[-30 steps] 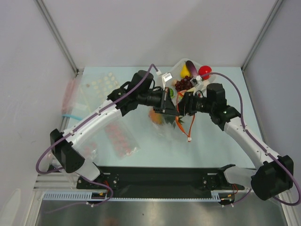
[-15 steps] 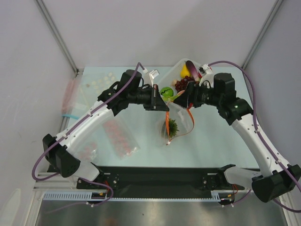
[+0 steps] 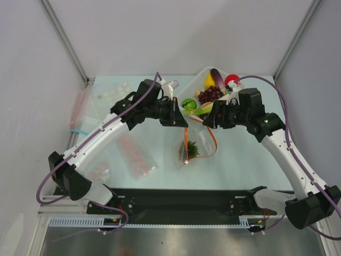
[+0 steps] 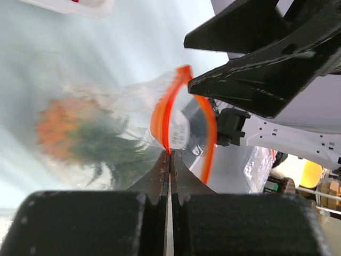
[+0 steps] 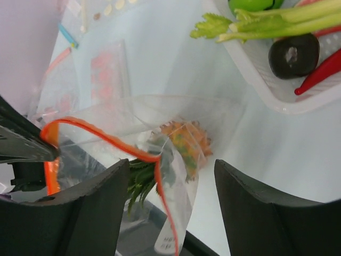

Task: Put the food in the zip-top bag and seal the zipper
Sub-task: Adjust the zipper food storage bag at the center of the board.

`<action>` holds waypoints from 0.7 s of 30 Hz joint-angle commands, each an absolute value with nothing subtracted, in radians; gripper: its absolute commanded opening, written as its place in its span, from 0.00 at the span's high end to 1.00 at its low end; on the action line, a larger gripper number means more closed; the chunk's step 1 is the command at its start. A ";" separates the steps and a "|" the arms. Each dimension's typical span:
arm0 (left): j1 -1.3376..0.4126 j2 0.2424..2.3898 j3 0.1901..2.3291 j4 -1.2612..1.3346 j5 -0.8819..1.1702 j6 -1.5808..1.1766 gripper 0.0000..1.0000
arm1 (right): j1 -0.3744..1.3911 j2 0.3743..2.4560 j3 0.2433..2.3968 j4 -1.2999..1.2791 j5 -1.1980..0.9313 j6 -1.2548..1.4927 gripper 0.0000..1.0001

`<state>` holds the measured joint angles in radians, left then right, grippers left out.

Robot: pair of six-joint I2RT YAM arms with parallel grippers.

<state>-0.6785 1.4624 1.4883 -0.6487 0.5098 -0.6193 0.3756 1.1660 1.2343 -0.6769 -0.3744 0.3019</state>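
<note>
My left gripper (image 3: 183, 122) is shut on the orange-red zipper (image 4: 166, 120) at one corner of the zip-top bag (image 3: 201, 137), holding it up so the mouth gapes. Through the clear plastic, the orange pineapple (image 3: 192, 150) shows low inside the bag; it is also in the left wrist view (image 4: 66, 130) and the right wrist view (image 5: 186, 140). My right gripper (image 5: 170, 184) stands open just right of the bag's mouth, with the bag's edge in view between its fingers (image 5: 93, 213). A round green fruit (image 3: 187, 103) and a round red fruit (image 3: 231, 80) lie in the tray.
A white tray (image 3: 204, 71) at the back right holds grapes, celery (image 5: 250, 21), a red chili (image 5: 319, 74) and other toy produce. A packet of pink dots (image 3: 136, 156) and a sheet of white dots (image 3: 113, 95) lie on the left of the table.
The left gripper has lifted the bag by its zipper. The right gripper has opened, left the pineapple inside the bag and drawn back to the right.
</note>
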 commanded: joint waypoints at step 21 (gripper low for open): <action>-0.676 1.486 1.626 -0.732 0.414 -0.600 1.00 | 0.402 1.078 1.123 -0.749 -0.374 0.345 0.39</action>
